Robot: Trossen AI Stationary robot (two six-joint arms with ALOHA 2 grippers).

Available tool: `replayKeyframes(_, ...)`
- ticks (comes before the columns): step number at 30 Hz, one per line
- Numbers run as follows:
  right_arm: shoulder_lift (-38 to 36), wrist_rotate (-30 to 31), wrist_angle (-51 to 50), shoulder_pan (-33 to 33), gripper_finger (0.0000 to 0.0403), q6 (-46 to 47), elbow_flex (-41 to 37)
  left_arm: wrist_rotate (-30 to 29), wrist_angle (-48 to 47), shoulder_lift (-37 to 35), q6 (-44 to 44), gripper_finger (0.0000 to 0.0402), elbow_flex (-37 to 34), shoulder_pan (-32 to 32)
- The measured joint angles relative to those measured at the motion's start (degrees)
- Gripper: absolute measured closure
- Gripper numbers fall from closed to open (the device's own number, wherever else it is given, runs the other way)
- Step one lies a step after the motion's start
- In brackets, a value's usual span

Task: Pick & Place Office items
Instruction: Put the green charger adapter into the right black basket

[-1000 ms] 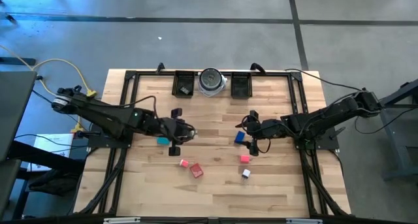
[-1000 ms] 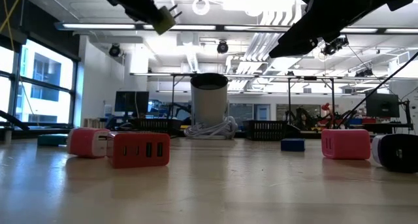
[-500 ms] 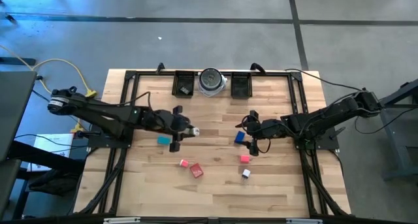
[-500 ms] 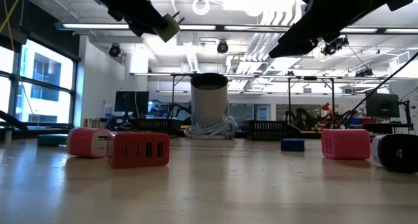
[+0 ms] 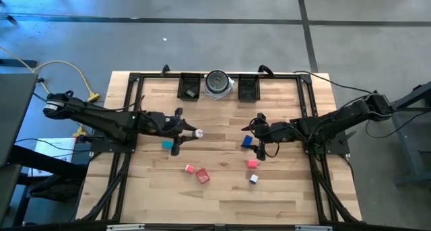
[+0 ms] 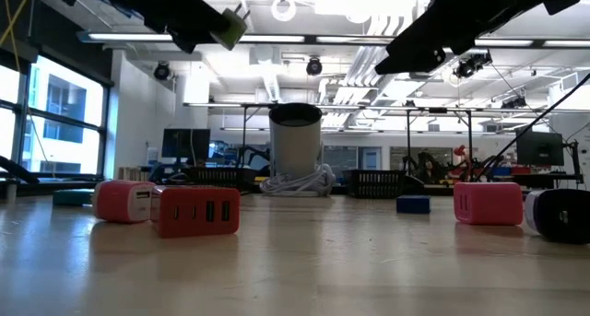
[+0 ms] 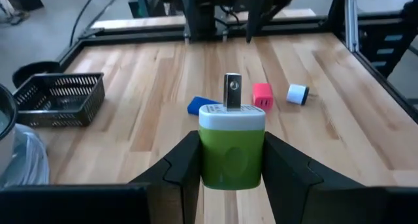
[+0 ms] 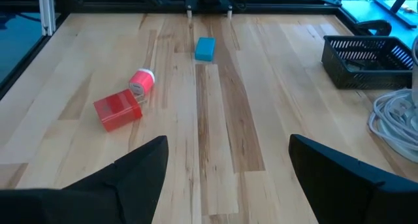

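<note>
My left gripper [image 5: 185, 133] is raised over the table's left-centre, shut on a green-white plug block [image 7: 232, 149], which also shows high up in the low view [image 6: 229, 26]. My right gripper [image 5: 259, 134] hovers open near the blue piece [image 5: 247, 141]; its fingers spread wide in its wrist view [image 8: 228, 178]. Lying flat on the table are a teal piece [image 5: 168, 145], a small pink piece [image 5: 190, 168], a red block [image 5: 203, 176], a pink block [image 5: 252, 163] and a white-and-black piece [image 5: 254, 179]. My left gripper pinches the block's green body [image 7: 228, 165] between its two fingers, one on each opposite side. The fingers run roughly level, coming from the table's left. The white end with its metal prongs [image 7: 231, 93] points away from the gripper, toward the table's right. The block is lifted clear.
Two black mesh trays [image 5: 189, 87] [image 5: 248, 88] stand at the far edge, with a round silver-grey dish [image 5: 218, 83] and coiled cord between them. A black frame rail [image 5: 128, 110] borders the table. Bare wood [image 5: 222, 204] lies near the near edge.
The left arm has turned its gripper slightly, nearly in place, with the green-white block still in its hold. The block's white end now shows more plainly, pointing toward the right. The pieces on the table have not moved.
</note>
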Motion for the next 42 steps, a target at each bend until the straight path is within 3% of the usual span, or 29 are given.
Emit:
replayKeyframes(8, 0.0, -0.88, 3.67, -1.59, 0.0097, -0.01, 0.0, -2.47, 7.77, -0.01, 2.7, 0.0281, -3.42, 0.23)
replayKeyframes(17, 3.01, -12.16, 12.47, -8.34, 0.0097, 1.98, 0.02, -7.52, 8.96, 0.32, 7.48, 0.0281, -3.51, -0.21)
replayKeyframes(28, 7.09, -19.96, 20.1, -13.69, 0.0097, 3.66, 0.0, -26.29, 8.87, 3.75, 19.63, 0.0281, -3.27, -5.22)
replayKeyframes(42, 9.85, -20.87, 26.34, -15.06, 0.0097, 6.78, 0.0, -36.69, 8.76, 11.53, 36.76, 0.0281, 3.32, -5.41)
